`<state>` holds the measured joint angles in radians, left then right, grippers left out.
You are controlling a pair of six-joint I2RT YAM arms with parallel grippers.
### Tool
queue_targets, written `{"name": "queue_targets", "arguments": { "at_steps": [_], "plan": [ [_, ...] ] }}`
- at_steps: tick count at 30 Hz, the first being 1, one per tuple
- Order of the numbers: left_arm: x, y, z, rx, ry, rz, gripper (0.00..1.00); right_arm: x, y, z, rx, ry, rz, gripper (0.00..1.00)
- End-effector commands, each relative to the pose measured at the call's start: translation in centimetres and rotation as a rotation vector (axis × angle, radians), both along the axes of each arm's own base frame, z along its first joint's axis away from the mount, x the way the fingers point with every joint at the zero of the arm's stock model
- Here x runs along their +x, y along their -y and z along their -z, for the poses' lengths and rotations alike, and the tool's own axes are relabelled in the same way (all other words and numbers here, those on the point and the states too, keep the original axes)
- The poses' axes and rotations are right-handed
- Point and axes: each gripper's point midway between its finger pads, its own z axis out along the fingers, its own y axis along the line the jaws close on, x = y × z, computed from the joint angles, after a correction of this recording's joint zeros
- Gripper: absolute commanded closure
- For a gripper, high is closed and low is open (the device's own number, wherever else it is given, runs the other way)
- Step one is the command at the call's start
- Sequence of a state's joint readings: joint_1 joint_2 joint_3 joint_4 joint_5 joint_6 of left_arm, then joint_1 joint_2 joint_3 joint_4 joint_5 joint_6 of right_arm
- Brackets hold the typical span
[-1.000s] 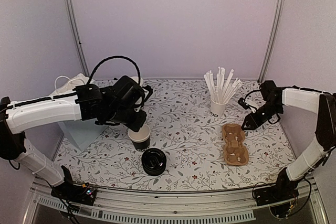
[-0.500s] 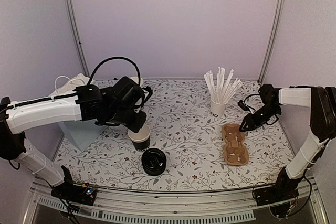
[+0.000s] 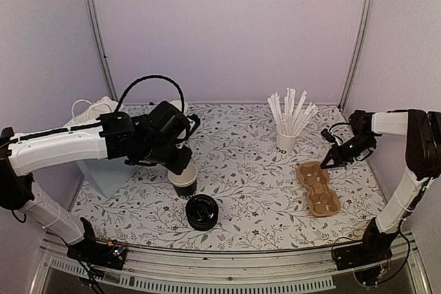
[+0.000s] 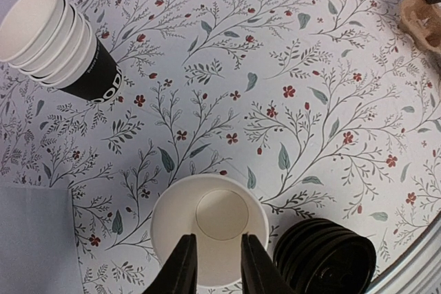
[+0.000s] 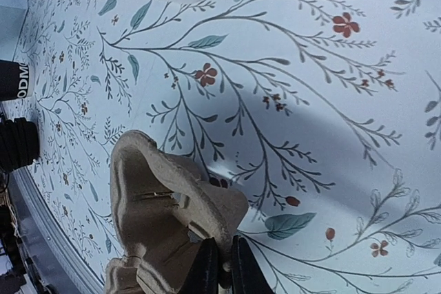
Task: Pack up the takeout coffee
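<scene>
My left gripper hangs with its fingers a narrow gap apart over the near rim of the small, smooth paper cup with black wall and white inside, which stands upright on the floral tablecloth, long axis vertical, mouth up. Just beside it, nearer me, lies the round, ribbed black plastic lid. Far right, my right gripper pinches the far edge of the rough brown moulded-pulp carrier.

Soft, even, faintly lilac light fills the overhead view. Shadows on the tablecloth are weak, and the frame posts lean with wide-angle distortion. The left wrist view is bright and sharp, with no glare inside the paper cup. In the right wrist view a grey shadow lies beside the cardboard carrier.
</scene>
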<state>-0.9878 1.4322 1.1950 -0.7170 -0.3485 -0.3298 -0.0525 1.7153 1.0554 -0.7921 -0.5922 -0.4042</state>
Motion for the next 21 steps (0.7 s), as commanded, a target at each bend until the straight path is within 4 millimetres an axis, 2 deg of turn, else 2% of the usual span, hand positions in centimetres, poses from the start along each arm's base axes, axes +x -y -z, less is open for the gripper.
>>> {"name": "queue_targets", "arguments": {
  "at_steps": [1, 3, 6, 7, 9, 11, 13, 17, 18, 19, 21],
  "plan": [
    [0.3, 0.0, -0.3, -0.024, 0.01, -0.009, 0.75, 1.6, 3.4, -2.0, -0.028, 0.053, 0.073, 0.93],
    [0.3, 0.1, -0.3, -0.025, 0.011, -0.007, 0.75, 2.6, 6.2, -2.5, -0.066, 0.08, 0.138, 0.93],
    [0.4, 0.2, -0.5, -0.027, 0.013, -0.003, 0.75, 4.0, 9.5, -3.2, -0.09, 0.107, 0.218, 0.93],
    [0.4, 0.2, -0.6, -0.03, 0.014, -0.001, 0.75, 4.3, 10.2, -3.2, -0.091, 0.108, 0.238, 0.9],
    [0.2, 0.4, -0.9, -0.045, 0.009, 0.01, 0.75, 4.7, 10.8, -3.3, -0.091, 0.114, 0.254, 0.73],
    [-0.4, 0.7, -1.3, -0.069, -0.007, 0.036, 0.75, 4.6, 10.6, -3.7, -0.078, 0.129, 0.245, 0.5],
    [-1.4, 1.2, -1.7, -0.099, -0.037, 0.084, 0.73, 4.4, 10.3, -5.1, -0.08, 0.175, 0.238, 0.38],
    [-3.2, 0.4, -2.7, -0.131, -0.073, 0.107, 0.67, 3.1, 10.1, -9.4, -0.124, 0.333, 0.236, 0.35],
    [-3.6, 0.3, -2.8, -0.139, -0.082, 0.113, 0.67, 2.6, 9.6, -10.2, -0.113, 0.367, 0.221, 0.35],
    [-3.9, 0.1, -3.0, -0.151, -0.088, 0.12, 0.67, 1.8, 8.7, -12.0, -0.105, 0.435, 0.192, 0.36],
    [-4.6, 0.3, -3.0, -0.171, -0.112, 0.144, 0.69, 0.3, 6.5, -13.5, -0.081, 0.513, 0.105, 0.37]
  ]
}}
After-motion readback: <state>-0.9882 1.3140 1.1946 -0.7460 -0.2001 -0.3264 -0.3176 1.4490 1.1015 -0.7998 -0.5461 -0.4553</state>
